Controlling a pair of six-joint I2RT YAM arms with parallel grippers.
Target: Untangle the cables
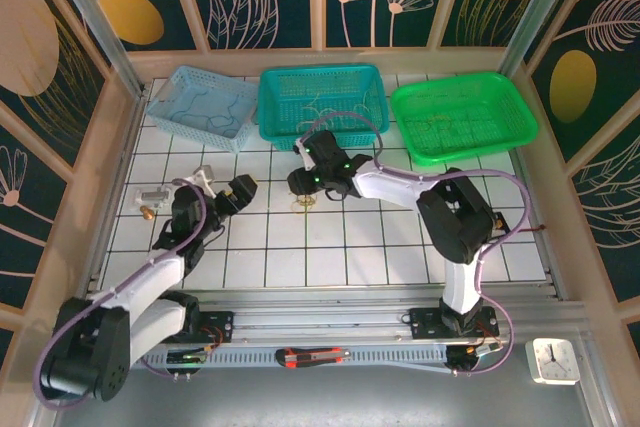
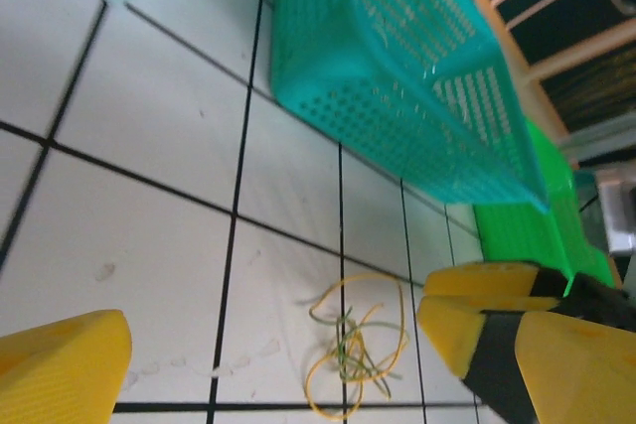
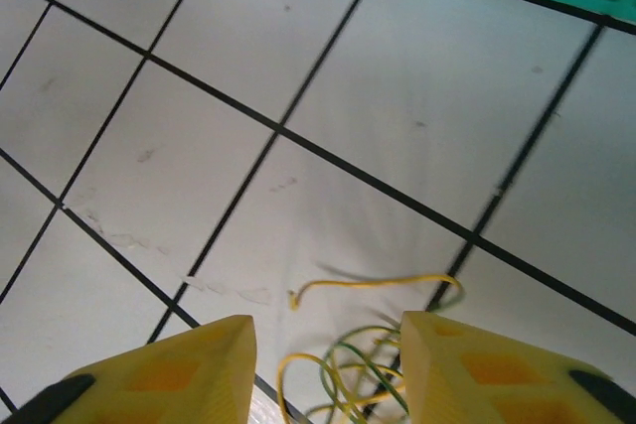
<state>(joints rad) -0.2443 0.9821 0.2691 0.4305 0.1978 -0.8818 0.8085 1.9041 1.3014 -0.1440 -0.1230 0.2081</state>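
Note:
The cables (image 1: 305,203) are a small tangle of thin yellow and green wires lying on the white tiled table (image 1: 400,237), just in front of the teal basket. My right gripper (image 1: 303,187) hangs directly over them. In the right wrist view its yellow fingers stand partly apart, and the right gripper (image 3: 328,369) is still above the cables (image 3: 378,282) without touching them. My left gripper (image 1: 240,193) is wide open to the left of the tangle, pointing at it. In the left wrist view the cables (image 2: 353,350) lie ahead, between my yellow fingers (image 2: 70,369).
Three baskets line the back: light blue (image 1: 205,107), teal (image 1: 322,102) with loose wires in it, and green (image 1: 465,117). Small metal parts (image 1: 150,197) lie at the left. A box cutter (image 1: 312,355) and a clock (image 1: 552,359) sit by the arm bases.

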